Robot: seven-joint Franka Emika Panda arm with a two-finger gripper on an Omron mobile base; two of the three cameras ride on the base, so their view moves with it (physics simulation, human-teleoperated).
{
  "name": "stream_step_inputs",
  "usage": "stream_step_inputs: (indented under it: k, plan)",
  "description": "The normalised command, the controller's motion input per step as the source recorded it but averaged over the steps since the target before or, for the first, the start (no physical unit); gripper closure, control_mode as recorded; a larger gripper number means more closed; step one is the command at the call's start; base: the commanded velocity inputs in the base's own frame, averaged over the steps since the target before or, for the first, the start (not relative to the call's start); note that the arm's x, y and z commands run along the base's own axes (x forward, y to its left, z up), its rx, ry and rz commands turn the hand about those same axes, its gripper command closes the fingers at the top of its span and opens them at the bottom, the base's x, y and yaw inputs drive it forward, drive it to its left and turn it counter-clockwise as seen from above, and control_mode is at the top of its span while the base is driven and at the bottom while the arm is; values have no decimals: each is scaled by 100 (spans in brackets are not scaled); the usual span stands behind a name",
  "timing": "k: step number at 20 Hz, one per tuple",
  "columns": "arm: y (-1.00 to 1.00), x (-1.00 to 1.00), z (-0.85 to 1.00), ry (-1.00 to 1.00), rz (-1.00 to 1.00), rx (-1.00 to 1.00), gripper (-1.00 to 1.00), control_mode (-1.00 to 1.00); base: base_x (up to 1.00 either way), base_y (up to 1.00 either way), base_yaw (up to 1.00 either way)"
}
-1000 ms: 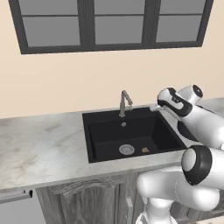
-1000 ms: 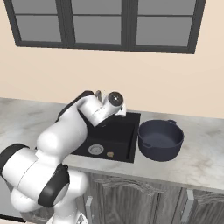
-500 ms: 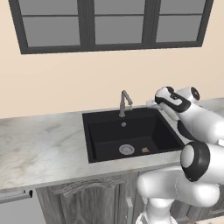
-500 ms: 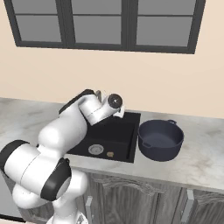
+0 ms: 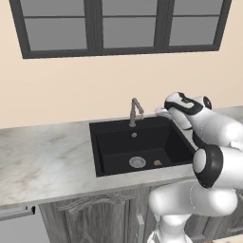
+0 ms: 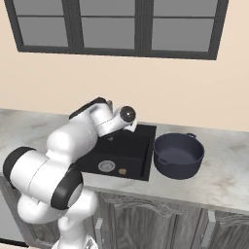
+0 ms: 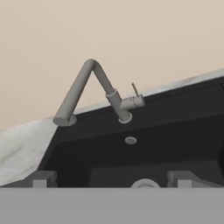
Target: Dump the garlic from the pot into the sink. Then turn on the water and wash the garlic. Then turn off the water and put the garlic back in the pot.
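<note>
Hovering: the gripper (image 7: 111, 179) hangs over the right part of the sink (image 5: 114, 142), aimed across the basin at the faucet (image 5: 135, 111)
Gripper state: both grey finger tips (image 7: 41, 178) stand far apart at the bottom of the hand view, jaws wide, nothing between them
Arm: the white forearm reaches from the lower right of the left base view up to the sink's back right corner; in the right base view it covers the left half of the basin
Garlic: the garlic (image 5: 157, 163) lies on the black sink floor, just right of the round steel drain (image 5: 137, 162) and apart from it; in the right base view it sits at (image 6: 122, 171), again just beside the drain (image 6: 106, 166)
Pot: the pot (image 6: 178, 155) stands upright on the marble counter (image 6: 228, 182) just right of the sink (image 6: 138, 153), its rim close to the basin edge; dark inside, contents cannot be made out
Faucet: slim grey spout (image 7: 78, 92) bent in a peak, mouth pointing down; a thin lever (image 7: 135, 89) sticks up from the body beside the base
Water: whether it runs cannot be told; the basin looks dark and plain
Overflow: a small round fitting (image 7: 130, 140) on the back wall of the sink below the faucet
Background: dark-framed glass-door cabinets on the beige wall; grey wooden cabinets (image 5: 95, 220) under the counter
</note>
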Motion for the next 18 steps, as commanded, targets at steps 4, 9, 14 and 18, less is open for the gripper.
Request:
stream_step_inputs:
  k: [4,9,14,18]
  plan:
    - [20,22,-3,0,0,0,-100,-100,0,0,0]
    - [13,25,-5,0,0,1,-100,-100,0,0,0]
    - [2,29,-5,0,0,5,-100,-100,0,0,0]
    - [0,17,-1,-3,0,8,-100,-100,0,0,0]
